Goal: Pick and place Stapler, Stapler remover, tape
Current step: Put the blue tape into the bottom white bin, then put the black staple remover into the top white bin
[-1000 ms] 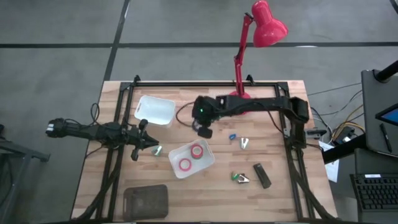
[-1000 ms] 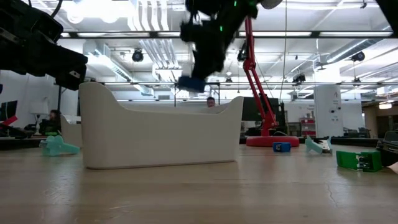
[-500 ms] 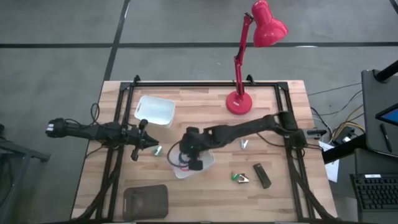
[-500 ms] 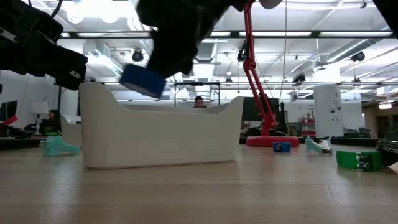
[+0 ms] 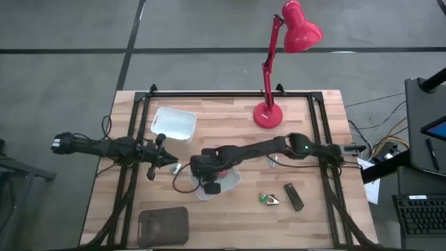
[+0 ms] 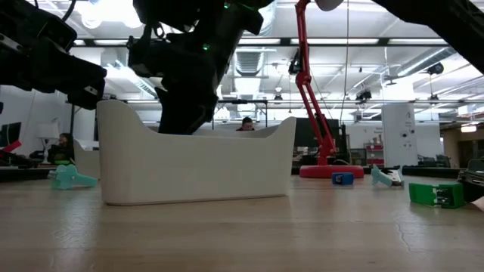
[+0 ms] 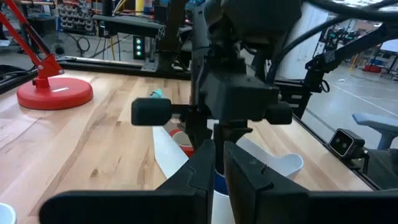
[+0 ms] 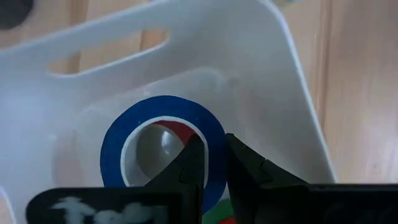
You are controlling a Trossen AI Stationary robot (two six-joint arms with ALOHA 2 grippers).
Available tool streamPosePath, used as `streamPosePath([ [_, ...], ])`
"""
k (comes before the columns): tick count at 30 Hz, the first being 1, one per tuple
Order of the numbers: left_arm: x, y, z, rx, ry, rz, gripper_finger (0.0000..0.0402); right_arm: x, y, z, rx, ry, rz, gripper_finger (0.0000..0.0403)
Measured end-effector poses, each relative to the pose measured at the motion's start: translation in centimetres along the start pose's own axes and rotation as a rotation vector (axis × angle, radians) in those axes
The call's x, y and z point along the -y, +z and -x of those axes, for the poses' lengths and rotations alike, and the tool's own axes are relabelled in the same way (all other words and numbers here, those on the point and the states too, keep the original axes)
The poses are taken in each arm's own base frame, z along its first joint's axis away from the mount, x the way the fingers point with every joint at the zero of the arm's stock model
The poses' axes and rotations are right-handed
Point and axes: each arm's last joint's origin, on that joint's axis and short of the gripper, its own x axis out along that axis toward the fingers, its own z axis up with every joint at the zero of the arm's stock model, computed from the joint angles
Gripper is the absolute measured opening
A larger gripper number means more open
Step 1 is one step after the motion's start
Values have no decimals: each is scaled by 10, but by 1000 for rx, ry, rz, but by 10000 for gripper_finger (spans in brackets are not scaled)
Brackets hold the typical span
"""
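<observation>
Right gripper has carried blue tape down into white bin.

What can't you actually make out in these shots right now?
- High view: the bin's contents, covered by the right gripper.
- Low view: the blue tape, hidden behind the bin wall.
- High view: the small green item beside the stapler, too small to identify.

Right gripper reaches into bin at table centre, a tape roll in its fingers. Second bin behind-left. Lamp behind. Stapler right-front. Left gripper left of centre bin.
</observation>
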Motion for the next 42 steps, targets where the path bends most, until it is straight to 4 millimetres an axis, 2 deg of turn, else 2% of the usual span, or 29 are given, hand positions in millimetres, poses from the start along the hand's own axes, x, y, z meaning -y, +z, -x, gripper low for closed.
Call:
streamPosePath([
  [5, 0, 0, 0, 0, 1, 0, 39, -1, 2, -2, -5, 11, -6, 55],
  [11, 0, 0, 0, 0, 0, 0, 39, -6, 3, 5, -4, 15, -13, 109],
  [18, 0, 0, 0, 0, 1, 0, 39, -13, 4, 33, -5, 21, -5, 163],
  [26, 0, 0, 0, 0, 0, 0, 39, -31, -2, 63, -12, 36, 7, 179],
  [34, 0, 0, 0, 0, 0, 0, 39, -56, -28, 78, -45, -95, 25, 165],
  [42, 0, 0, 0, 0, 1, 0, 39, -67, -65, 94, -39, -84, -65, 162],
])
